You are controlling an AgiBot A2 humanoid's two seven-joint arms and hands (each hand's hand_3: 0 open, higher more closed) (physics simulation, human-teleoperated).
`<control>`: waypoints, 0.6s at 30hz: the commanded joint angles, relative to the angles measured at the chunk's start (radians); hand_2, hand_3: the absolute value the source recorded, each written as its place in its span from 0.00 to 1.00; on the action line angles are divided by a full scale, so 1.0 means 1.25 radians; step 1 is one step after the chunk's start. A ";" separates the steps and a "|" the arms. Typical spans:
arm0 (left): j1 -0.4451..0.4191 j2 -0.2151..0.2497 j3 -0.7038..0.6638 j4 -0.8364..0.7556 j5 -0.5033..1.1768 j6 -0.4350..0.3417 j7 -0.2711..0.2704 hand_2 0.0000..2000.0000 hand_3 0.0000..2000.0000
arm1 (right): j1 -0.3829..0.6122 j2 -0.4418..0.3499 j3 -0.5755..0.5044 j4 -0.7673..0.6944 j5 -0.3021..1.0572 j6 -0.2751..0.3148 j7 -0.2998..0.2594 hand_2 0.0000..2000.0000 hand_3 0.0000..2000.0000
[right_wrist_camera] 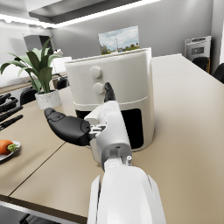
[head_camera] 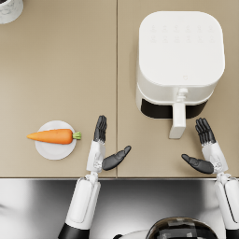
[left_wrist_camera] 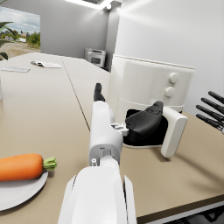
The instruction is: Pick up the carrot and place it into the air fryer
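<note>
An orange carrot (head_camera: 52, 136) (left_wrist_camera: 21, 166) with a green stub lies on a small white plate (head_camera: 54, 152) (left_wrist_camera: 17, 193) at the table's front left. The white air fryer (head_camera: 179, 56) (left_wrist_camera: 146, 85) (right_wrist_camera: 114, 81) stands at the back right, a dark opening low in its front and a white handle (head_camera: 178, 121) pointing at me. My left hand (head_camera: 102, 145) (left_wrist_camera: 133, 124) is open just right of the plate, fingers spread, holding nothing. My right hand (head_camera: 206, 149) (right_wrist_camera: 81, 124) is open in front of the fryer, right of the handle.
A white pot (head_camera: 8, 9) sits in the far left corner; the right wrist view shows a potted plant (right_wrist_camera: 38, 74) there. A seam (head_camera: 116, 70) runs down the tan tabletop. The table's front edge (head_camera: 56, 177) lies just behind both hands.
</note>
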 commanded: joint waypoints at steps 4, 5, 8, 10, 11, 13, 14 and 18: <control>0.003 0.006 -0.021 -0.016 0.000 -0.039 -0.039 0.00 0.00 | 0.012 -0.012 -0.004 0.016 0.000 -0.039 0.039 0.00 0.00; 0.003 0.009 -0.044 -0.028 0.000 -0.051 -0.051 0.00 0.00 | 0.008 -0.012 -0.008 0.026 0.000 -0.050 0.051 0.00 0.00; -0.004 0.013 -0.091 0.002 0.000 -0.070 -0.070 0.00 0.00 | -0.007 -0.012 -0.002 0.008 0.000 -0.069 0.070 0.00 0.00; -0.021 0.012 -0.117 -0.015 0.071 -0.075 -0.075 0.00 0.00 | -0.011 -0.015 0.008 -0.001 0.071 -0.074 0.075 0.00 0.00; -0.027 0.013 -0.137 -0.023 0.106 -0.077 -0.076 0.00 0.00 | -0.010 -0.018 0.009 -0.008 0.106 -0.076 0.077 0.00 0.00; -0.031 0.017 -0.155 -0.017 0.177 -0.079 -0.078 0.00 0.00 | -0.005 -0.025 0.011 -0.024 0.178 -0.078 0.079 0.00 0.00; -0.032 0.018 -0.165 -0.015 0.213 -0.079 -0.079 0.00 0.00 | -0.001 -0.029 0.008 -0.025 0.213 -0.078 0.079 0.00 0.00; -0.029 0.024 -0.233 -0.025 0.356 -0.080 -0.080 0.00 0.00 | 0.000 -0.039 0.001 -0.029 0.307 -0.079 0.080 0.00 0.00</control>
